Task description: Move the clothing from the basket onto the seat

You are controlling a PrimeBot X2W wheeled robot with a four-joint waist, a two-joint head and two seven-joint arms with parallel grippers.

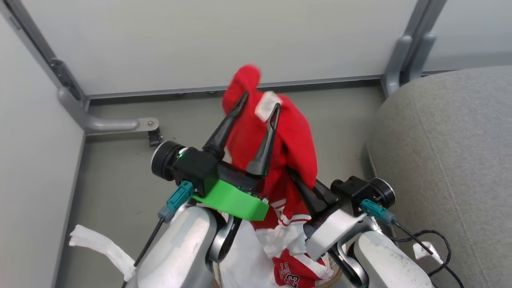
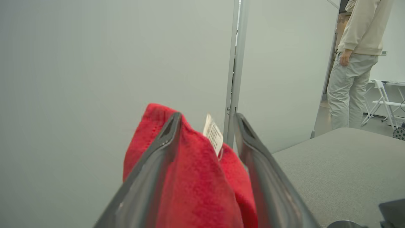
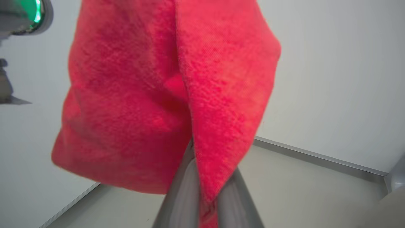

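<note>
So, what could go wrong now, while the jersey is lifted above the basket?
1. The fingers of the left gripper stand apart around the jersey, so probably the pinch of the right gripper on one fold carries it; it may slip.
2. The lower part of the jersey hangs down to the basket; on the swing toward the seat, it may drag the sheet out.

This looks like a test cell in a lab or office. Pale partition panels point(image 1: 220, 40) on grey metal posts point(image 2: 235, 63) fence a bare grey floor point(image 1: 120, 180) holding one grey seat point(image 1: 448, 160). Beyond them a person point(image 2: 354, 38) stands by a white folding chair point(image 2: 381, 95).
</note>
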